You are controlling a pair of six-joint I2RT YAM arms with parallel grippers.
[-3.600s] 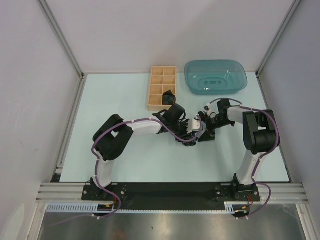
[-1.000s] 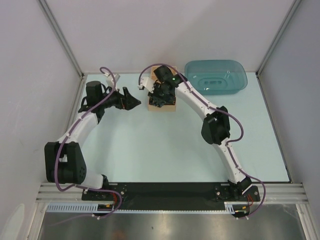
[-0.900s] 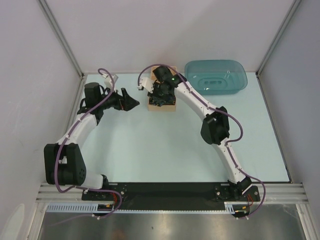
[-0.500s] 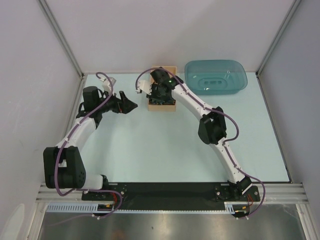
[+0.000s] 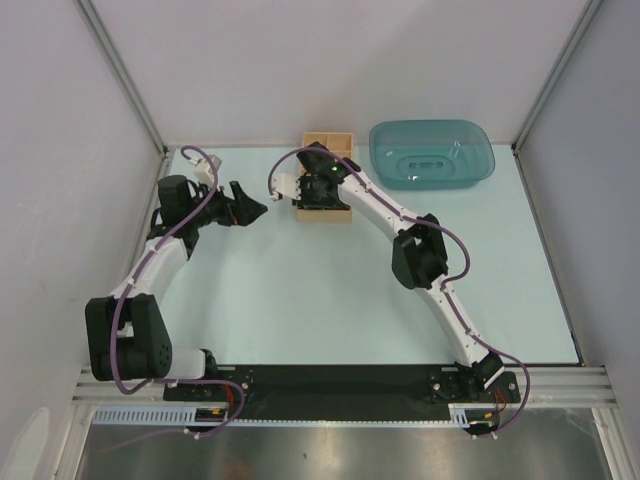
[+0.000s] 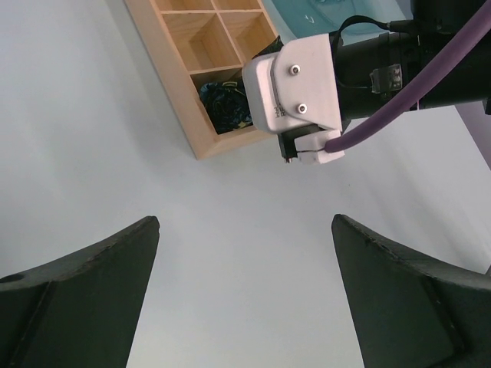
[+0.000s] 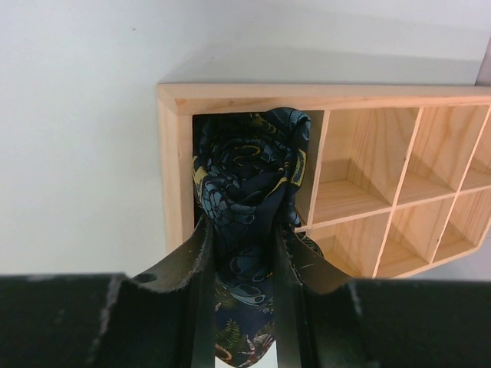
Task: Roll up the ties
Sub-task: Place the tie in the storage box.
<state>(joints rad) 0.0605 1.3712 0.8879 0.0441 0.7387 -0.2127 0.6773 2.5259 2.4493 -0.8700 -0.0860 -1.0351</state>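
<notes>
Between the right fingers (image 7: 192, 268), gripped, the rolled tie (image 7: 245, 172) fills a corner box (image 7: 368, 96) compartment; left fingers (image 6: 84, 284) gape.

Rolled tie (image 7: 245, 176): dark navy, blue-yellow pattern, seated in a near corner compartment of the box (image 7: 230, 96), gripped by the right hand (image 7: 242, 234).

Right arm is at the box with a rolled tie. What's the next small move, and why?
Probably open the right gripper and let go. Its fingers are clamped on the tie roll, which sits in a corner compartment of the box, so the roll seems placed. The left gripper is open, apart from the box, holding nothing.
</notes>
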